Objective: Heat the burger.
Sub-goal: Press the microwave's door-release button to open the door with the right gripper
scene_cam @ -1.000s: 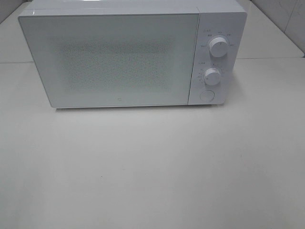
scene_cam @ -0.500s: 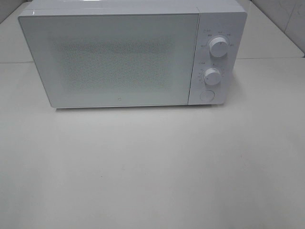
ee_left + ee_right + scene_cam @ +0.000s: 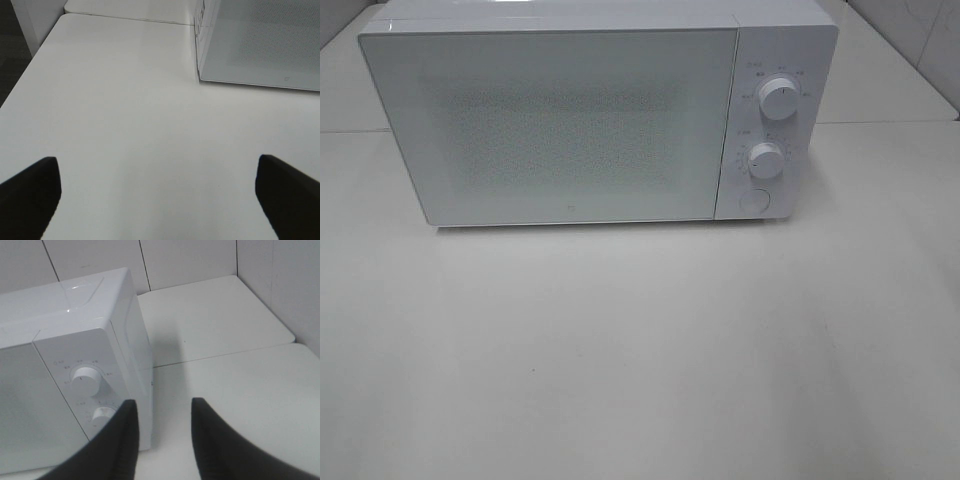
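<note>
The microwave (image 3: 580, 120) is cut off by the top edge of the high view, and its speckled door (image 3: 560, 130) hides the inside. At upper right, the print around the upper knob (image 3: 777, 100) and lower knob (image 3: 765, 160) is too small to read. The left gripper (image 3: 156, 165) shows only two dark fingers (image 3: 30, 195), both cut by the frame edge. One finger of the right gripper (image 3: 164, 402) covers part of the lower knob.

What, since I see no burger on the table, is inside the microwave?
The microwave has its door shut; the dotted window shows only a pale blur, so the inside is hidden. No burger shows in any view; whether it sits inside cannot be told.
</note>
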Action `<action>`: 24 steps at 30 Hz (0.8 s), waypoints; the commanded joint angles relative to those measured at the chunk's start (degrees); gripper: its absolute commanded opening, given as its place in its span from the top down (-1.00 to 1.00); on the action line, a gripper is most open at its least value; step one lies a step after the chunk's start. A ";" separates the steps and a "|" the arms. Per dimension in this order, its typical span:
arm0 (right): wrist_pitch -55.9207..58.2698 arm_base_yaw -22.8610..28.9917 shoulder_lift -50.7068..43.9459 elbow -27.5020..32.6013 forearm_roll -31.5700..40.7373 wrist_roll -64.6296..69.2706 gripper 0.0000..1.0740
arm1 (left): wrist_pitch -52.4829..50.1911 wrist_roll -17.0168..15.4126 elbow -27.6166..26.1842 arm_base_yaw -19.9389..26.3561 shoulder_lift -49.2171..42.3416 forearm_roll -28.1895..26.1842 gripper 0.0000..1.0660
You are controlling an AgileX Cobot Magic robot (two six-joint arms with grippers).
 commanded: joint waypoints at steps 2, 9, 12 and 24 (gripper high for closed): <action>-5.84 -0.40 5.10 0.11 0.06 11.80 0.77 | -0.74 0.06 0.17 0.17 -0.74 -0.29 -0.84; -11.06 -0.40 13.64 0.11 -3.95 32.09 1.00 | -0.74 0.06 0.17 0.17 -0.74 -0.29 -0.84; -13.69 -0.40 17.07 0.11 -7.10 38.90 1.00 | -0.74 0.06 0.17 0.17 -0.74 -0.29 -0.84; -28.36 -0.29 31.34 0.11 -10.49 58.38 1.00 | -0.74 0.06 0.17 0.17 -0.74 -0.29 -0.84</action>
